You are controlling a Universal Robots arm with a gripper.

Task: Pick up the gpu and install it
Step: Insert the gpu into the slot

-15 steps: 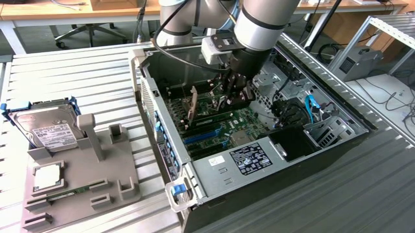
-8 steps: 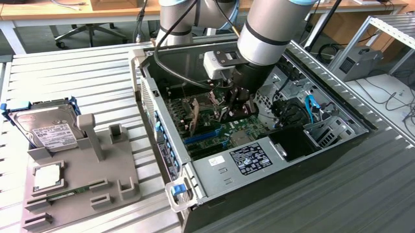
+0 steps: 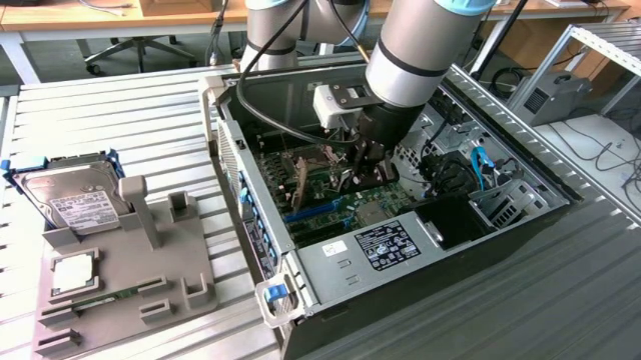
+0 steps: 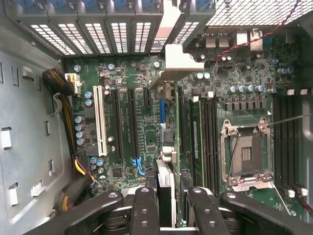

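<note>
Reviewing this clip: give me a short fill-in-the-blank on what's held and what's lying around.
1. The gripper fingers hold the ____ edge-on over the motherboard.
2. The motherboard's processor socket is ____.
3. On the grey fixture, the ____ carries a white label.
Missing words: gpu; empty; hard drive.

1. The open computer case (image 3: 521, 225) lies on its side on the table (image 3: 120, 112), towards the exterior view's right
2. A holder tray (image 3: 170, 292) sits on the table at the exterior view's left, well apart from the case
3. A hard drive (image 3: 70, 199) stands at the tray's far end
4. The gripper (image 3: 365, 169) reaches down inside the case, over the motherboard (image 4: 127, 73)
5. The gpu (image 4: 166, 181) sits edge-on between the gripper's fingers (image 4: 145, 210), above the expansion slots (image 4: 117, 122)
</note>
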